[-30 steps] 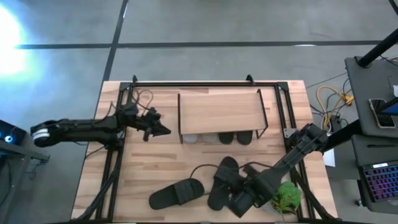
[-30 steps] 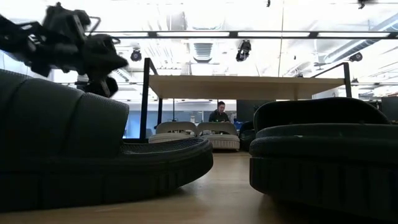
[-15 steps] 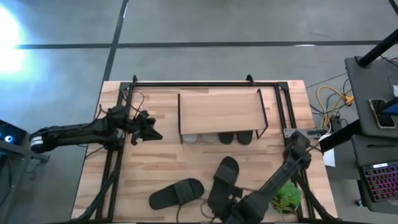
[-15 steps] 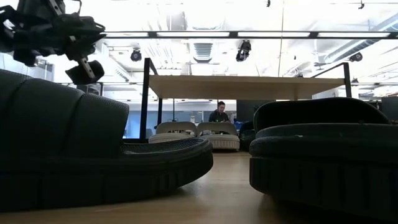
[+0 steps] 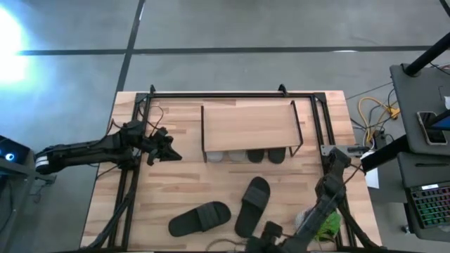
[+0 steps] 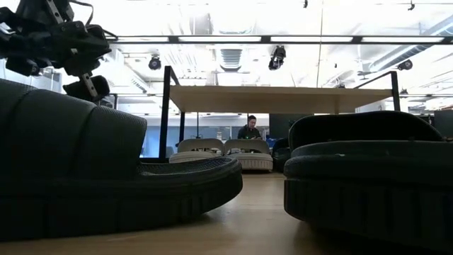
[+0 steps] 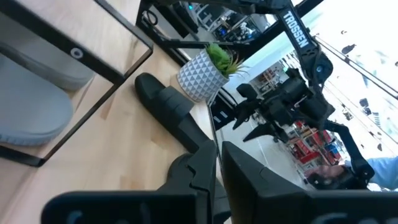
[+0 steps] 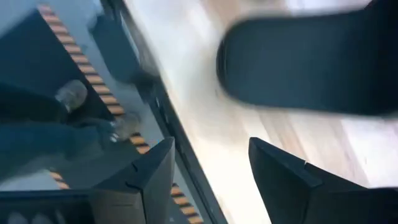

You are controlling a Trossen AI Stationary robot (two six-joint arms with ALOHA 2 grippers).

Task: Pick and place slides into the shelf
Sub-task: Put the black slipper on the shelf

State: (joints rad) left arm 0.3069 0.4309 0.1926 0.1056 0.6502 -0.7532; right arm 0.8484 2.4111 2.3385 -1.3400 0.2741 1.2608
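On your table (image 5: pixel 183 190), two black slides (image 5: pixel 200 218) lie near; right gripper (image 8: pixel 208 171) is wide and empty, left gripper (image 5: pixel 171 152) closed.

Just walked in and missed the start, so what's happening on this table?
Two robot arms are stowing slides under a low shelf. Slides already sit beneath it, including two light grey ones. Two black slides lie on the open tabletop. The right claw is at the near table edge by them, fingers open and holding nothing. The left claw, shut and empty, hovers left of the shelf.
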